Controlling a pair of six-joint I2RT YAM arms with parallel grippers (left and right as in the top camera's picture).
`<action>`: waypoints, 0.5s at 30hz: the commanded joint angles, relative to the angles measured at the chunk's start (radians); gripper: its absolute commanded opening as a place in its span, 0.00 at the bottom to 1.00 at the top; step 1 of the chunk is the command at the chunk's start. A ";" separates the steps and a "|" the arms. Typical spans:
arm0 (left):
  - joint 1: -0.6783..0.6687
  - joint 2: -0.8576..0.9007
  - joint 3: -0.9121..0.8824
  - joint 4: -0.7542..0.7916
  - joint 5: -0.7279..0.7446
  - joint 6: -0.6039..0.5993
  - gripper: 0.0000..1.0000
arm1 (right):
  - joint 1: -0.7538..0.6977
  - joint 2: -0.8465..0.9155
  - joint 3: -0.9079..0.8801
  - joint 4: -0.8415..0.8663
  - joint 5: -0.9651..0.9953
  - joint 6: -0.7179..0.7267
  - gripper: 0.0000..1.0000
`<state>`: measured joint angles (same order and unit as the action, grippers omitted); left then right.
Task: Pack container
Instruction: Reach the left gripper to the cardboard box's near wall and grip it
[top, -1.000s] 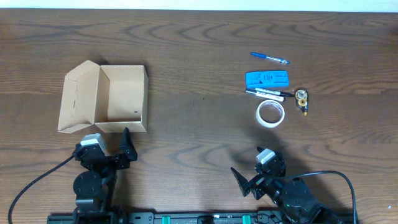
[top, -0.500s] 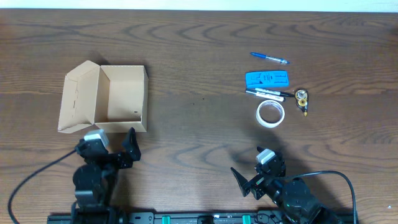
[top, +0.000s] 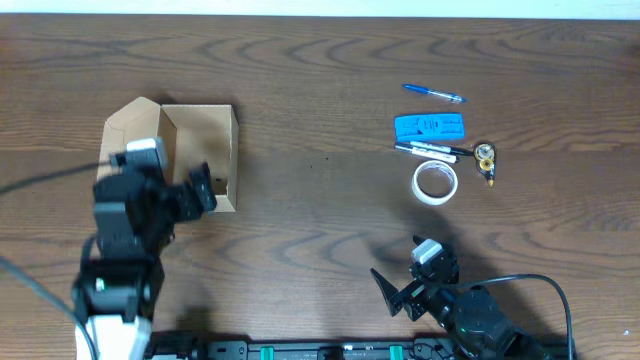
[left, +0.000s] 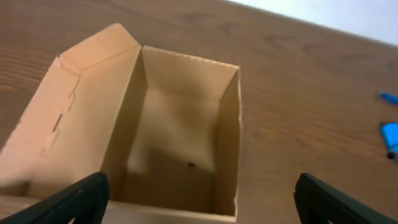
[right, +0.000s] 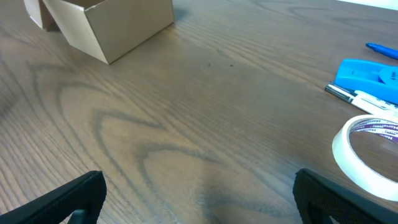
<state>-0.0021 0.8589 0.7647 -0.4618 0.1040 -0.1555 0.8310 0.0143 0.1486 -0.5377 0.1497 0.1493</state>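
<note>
The container (top: 200, 135) is a tan cardboard box on the left of the table, its flap lid (top: 128, 125) folded out to the left. Seen from the left wrist, the container's (left: 227, 143) inside is bare. My left gripper (top: 168, 192) hangs open over its near wall, and in the wrist view the left gripper (left: 199, 202) holds nothing between its fingers (left: 68, 202). My right gripper (top: 412, 282) rests low at the table's front edge. In its own view the right gripper (right: 199, 199) is open and empty over bare wood.
At the right lie a white tape roll (top: 436, 182), a blue flat item (top: 429, 126), a blue pen (top: 433, 93), a black-and-white marker (top: 432, 150) and a small gold-and-black piece (top: 485, 155). The right wrist view shows the tape roll (right: 367, 155) and the container (right: 112, 22).
My left arm has risen and moved forward from the table's front edge to over the container's near side, still open. The right arm has not moved.
</note>
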 joint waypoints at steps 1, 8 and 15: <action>-0.005 0.114 0.110 -0.043 -0.037 0.040 0.96 | 0.006 -0.009 -0.003 0.000 0.000 0.011 0.99; -0.128 0.331 0.209 -0.049 -0.036 0.157 0.95 | 0.006 -0.009 -0.003 0.000 0.000 0.011 0.99; -0.178 0.454 0.209 0.000 -0.026 0.121 0.95 | 0.006 -0.009 -0.003 0.000 0.000 0.011 0.99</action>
<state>-0.1772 1.2896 0.9562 -0.4671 0.0788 -0.0292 0.8310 0.0135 0.1486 -0.5377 0.1501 0.1497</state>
